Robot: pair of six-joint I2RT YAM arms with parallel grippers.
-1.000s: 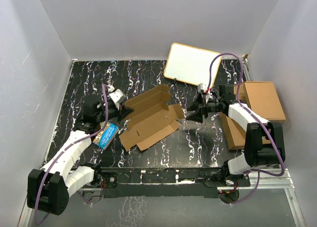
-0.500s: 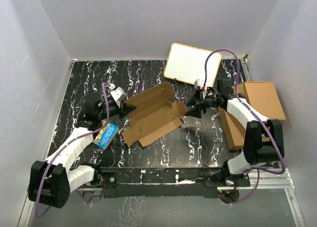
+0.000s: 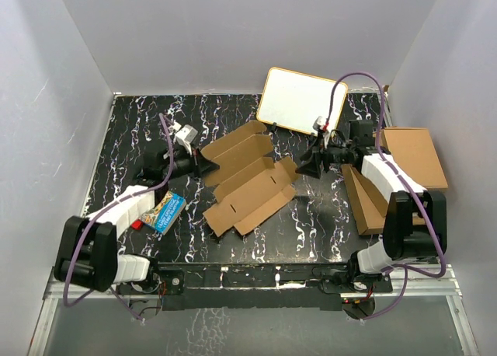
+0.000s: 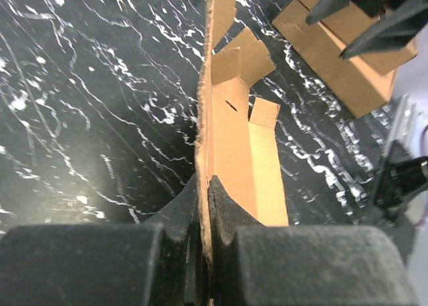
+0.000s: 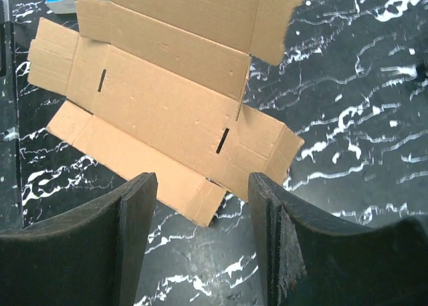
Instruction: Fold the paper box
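Box (image 3: 248, 183) is seen near the middle of the table (image 3: 128, 127), opened out as a brown cardboard sheet with slits and flaps, its long sides slanted from near left to far right. At the far left, a blue book (image 3: 161, 212) is laid flat beside the left arm, apart from the box. Next to it, the left gripper (image 3: 203, 168) is clenched on the box's far left edge. In the left wrist view the thin cardboard edge (image 4: 231, 139) is shown pinched tight between the two fingers of that gripper (image 4: 204, 186), and the held panel is stood up on edge, running straight away from the jaws. The box's far panel is thus raised, while its near part is laid on the table with small flaps spread at both ends. Behind the box's right end, a whiteboard (image 3: 301, 101) is propped against the back wall. Further right, the right gripper (image 3: 304, 168) is released, its jaws parted with nothing held between them, just beside the box's upturned right flap; whether that flap is touched cannot be told. In the right wrist view the box (image 5: 167, 99) is seen spread out beyond the parted fingers of this gripper (image 5: 200, 179). At the right edge, a cardboard stack (image 3: 411, 158) is placed beside the right arm.
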